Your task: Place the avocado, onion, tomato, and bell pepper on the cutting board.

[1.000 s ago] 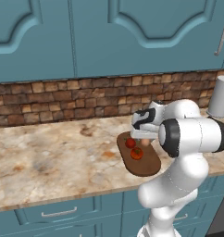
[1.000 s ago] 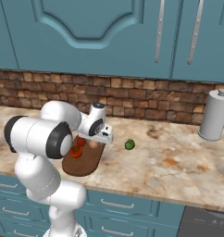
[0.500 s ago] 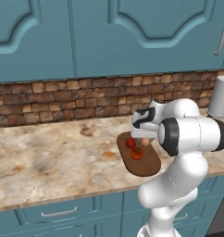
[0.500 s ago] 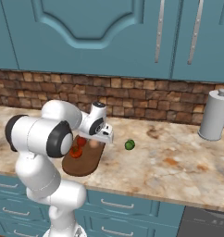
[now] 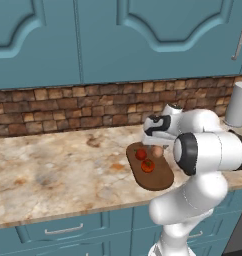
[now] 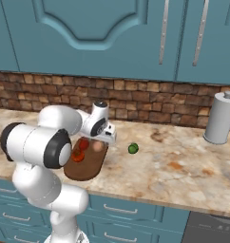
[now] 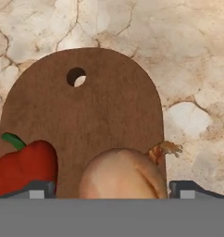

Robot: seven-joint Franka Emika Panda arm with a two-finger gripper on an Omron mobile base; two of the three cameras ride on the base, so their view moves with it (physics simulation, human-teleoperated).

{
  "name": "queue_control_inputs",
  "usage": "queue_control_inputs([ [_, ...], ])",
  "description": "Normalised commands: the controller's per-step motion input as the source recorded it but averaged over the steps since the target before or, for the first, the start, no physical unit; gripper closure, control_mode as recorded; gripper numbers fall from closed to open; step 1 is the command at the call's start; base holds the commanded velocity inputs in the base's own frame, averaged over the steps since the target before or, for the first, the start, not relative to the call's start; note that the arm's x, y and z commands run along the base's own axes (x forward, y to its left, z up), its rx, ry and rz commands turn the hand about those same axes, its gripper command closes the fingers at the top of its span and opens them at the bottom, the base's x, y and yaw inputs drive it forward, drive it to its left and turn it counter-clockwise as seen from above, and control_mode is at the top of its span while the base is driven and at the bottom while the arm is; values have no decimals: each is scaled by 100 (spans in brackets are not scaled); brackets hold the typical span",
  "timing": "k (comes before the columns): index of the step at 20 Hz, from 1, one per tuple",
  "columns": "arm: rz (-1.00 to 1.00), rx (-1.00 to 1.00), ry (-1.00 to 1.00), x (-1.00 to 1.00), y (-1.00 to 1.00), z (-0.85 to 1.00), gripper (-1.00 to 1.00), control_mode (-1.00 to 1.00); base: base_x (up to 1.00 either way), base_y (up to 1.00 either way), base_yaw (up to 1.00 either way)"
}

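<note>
My claw hangs over the onion, which sits on the cutting board beside the pepper and tomato. The avocado lies on the desk, right of the board.

The near half of the cutting board is left bare, while its far half is crowded by the onion and two red fruits. The avocado is ringed by open counter. The right end is blocked by a paper towel roll.
</note>
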Motion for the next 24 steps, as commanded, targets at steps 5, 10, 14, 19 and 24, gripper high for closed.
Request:
queue_control_inputs([
  [5,0,0,-12,-22,1,46,-100,-100,0,0,0],
  [10,0,0,-13,-47,-10,52,-100,-100,0,0,0],
  [14,-1,0,-13,-47,-54,33,-100,-100,0,0,0],
  [19,-2,0,-2,-17,-87,16,-100,-100,0,0,0],
  [24,-4,0,0,2,-79,8,-100,-100,0,0,0],
])
